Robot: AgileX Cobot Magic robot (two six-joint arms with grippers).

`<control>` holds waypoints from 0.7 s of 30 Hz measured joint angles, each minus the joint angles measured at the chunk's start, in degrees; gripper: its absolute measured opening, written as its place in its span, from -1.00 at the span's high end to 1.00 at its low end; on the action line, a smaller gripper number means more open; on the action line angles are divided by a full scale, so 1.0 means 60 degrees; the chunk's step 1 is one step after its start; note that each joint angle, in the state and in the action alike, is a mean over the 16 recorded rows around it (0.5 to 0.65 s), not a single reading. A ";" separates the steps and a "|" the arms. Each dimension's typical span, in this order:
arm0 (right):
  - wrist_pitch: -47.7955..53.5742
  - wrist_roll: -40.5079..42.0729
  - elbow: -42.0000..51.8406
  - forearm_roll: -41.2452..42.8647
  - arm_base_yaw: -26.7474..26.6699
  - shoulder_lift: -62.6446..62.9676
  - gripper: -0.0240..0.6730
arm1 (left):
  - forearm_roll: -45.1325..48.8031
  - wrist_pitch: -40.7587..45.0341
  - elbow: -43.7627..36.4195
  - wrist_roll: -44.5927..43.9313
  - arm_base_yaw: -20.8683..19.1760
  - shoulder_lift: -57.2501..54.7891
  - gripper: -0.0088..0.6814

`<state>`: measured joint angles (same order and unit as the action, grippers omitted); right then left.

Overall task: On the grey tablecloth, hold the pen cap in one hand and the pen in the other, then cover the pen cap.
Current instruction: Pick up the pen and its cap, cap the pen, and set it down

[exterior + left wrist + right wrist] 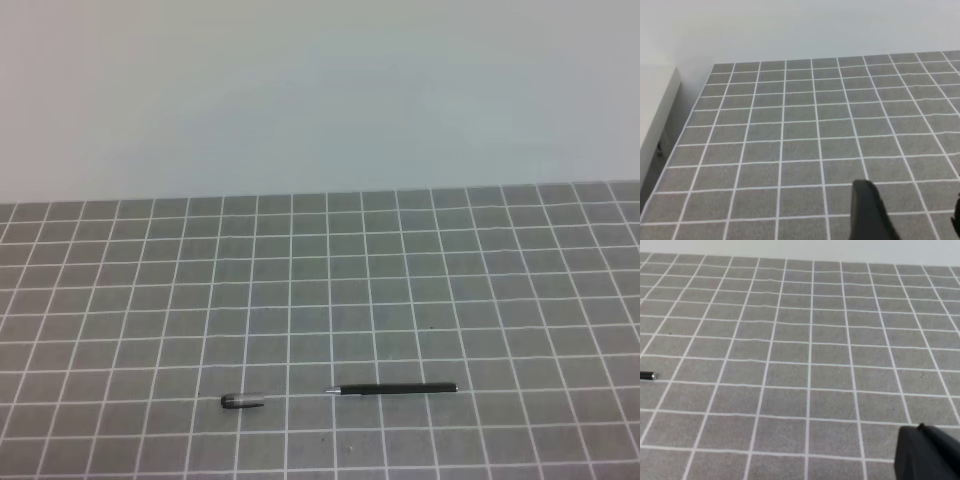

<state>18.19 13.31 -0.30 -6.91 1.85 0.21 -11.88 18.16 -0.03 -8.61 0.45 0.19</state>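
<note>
Nearest the lower edge of the high view, a tiny dark grey-black tapered pen cap (241, 402) lies on its side on the flat grey tablecloth (320, 290) printed with thin white grid lines. Just to its right, apart from it by roughly a grid square, a slim straight black stick pen (393, 390) lies almost level, its small silver tip pointing left toward the cap. Neither touches the other, and neither arm shows in this view. Behind the cloth rises a plain pale wall (320, 90).

From the left wrist view, the left pincer (910, 215) shows one dark finger (867, 212) at the bottom and a sliver of the other at the right edge; they stand wide apart with only bare cloth between them. A white ledge (655, 115) runs along the cloth's left side.

From the right wrist view, only a dark corner of the right pincer (927, 455) shows at the bottom right; its fingers are closed together, holding nothing. The pen's end (647, 375) peeks in at the left edge.
</note>
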 joint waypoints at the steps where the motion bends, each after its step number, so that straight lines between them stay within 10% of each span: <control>1: 0.0000 0.0000 0.0002 0.0000 0.0000 0.0000 0.92 | 0.0000 0.0000 0.0000 0.0000 0.0000 0.0000 -0.01; 21: 0.0000 0.0000 0.0017 0.0000 0.0000 0.0014 0.92 | 0.0019 0.0000 0.0000 0.0000 0.0000 0.0000 -0.01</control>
<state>18.19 13.31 -0.20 -6.91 1.85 0.29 -11.77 18.16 -0.03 -8.61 0.45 0.19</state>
